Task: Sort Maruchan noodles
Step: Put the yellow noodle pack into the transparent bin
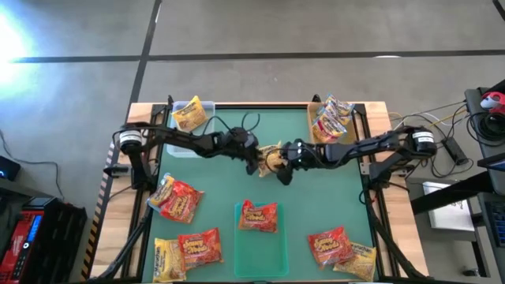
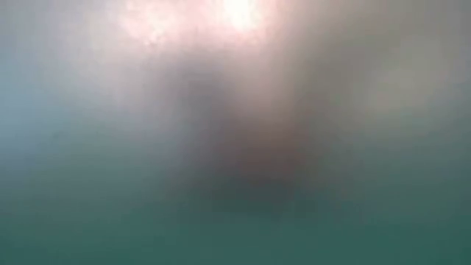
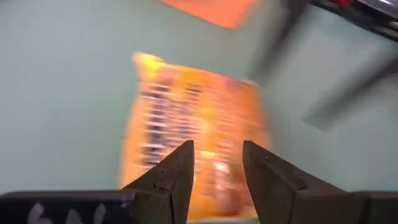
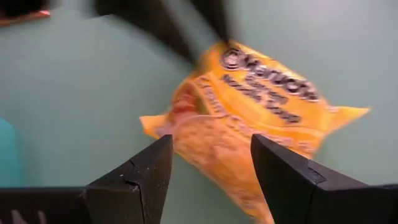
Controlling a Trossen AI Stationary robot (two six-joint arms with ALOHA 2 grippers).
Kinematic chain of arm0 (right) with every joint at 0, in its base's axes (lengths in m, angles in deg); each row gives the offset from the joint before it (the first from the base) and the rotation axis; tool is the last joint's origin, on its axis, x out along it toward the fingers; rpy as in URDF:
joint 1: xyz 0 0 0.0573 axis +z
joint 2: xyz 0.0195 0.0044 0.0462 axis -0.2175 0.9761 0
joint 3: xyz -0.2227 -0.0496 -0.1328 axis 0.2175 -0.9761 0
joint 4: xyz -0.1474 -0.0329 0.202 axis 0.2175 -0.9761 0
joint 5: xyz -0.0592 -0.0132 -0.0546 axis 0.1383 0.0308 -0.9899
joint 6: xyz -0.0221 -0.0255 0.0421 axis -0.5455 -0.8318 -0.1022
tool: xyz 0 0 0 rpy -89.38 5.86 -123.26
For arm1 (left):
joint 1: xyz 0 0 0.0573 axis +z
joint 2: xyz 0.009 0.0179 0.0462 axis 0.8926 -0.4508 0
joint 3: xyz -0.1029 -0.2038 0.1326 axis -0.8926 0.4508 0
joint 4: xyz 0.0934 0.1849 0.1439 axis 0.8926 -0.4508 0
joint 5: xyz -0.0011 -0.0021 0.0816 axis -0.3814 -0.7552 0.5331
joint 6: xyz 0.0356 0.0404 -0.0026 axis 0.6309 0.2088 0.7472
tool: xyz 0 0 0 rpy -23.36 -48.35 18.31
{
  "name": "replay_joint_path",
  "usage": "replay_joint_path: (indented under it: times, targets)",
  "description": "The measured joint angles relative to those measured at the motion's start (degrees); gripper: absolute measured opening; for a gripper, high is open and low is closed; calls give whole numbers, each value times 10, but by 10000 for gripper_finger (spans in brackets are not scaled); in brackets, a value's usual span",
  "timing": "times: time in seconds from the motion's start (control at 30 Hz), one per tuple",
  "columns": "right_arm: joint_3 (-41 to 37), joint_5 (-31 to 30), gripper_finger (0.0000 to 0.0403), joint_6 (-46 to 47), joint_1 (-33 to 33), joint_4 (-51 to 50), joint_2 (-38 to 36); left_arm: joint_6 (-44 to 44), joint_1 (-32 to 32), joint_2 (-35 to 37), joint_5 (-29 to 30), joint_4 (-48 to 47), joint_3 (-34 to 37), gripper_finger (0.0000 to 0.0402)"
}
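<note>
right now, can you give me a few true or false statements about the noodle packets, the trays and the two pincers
1. Both pincers meet at one yellow packet near the middle of the green mat. True.
2. The left pincer waits off at the table's edge. False: it is at the mat's middle, fingers apart with that packet between them in its wrist view.
3. The right pincer is pinched fully shut. False: its fingers stand apart, the packet in front of them.
4. A yellow packet lies in the clear tray at the far left corner. True.
5. The tray at the far right corner holds nothing. False: several packets are piled there.
</note>
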State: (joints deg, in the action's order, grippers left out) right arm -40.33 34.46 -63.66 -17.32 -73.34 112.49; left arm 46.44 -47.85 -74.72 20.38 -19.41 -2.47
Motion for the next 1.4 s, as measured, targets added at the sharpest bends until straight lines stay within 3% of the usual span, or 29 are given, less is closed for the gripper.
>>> replay_joint_path:
  times: [0.2, 0.53, 0.77, 0.93, 1.07, 1.4]
  targets:
    - [-4, -1, 205, 21, 26, 44, 32, 9, 52, 0, 66, -3, 0, 121]
    - [-5, -6, 205, 27, 29, 33, 68, 5, 70, -12, 66, -6, 2, 121]
    - [-7, -78, 205, 4, 27, 0, 72, -22, 69, -46, 66, -12, 2, 121]
    - [-7, -160, 205, -29, 25, -8, 72, -38, 61, -57, 34, -21, 2, 121]
    - [-6, -159, 205, -33, 22, -24, 69, -47, 49, -58, -10, -23, 2, 121]
    - [2, -157, 205, -23, 22, -66, 37, -40, 37, -58, -19, -17, 2, 121]
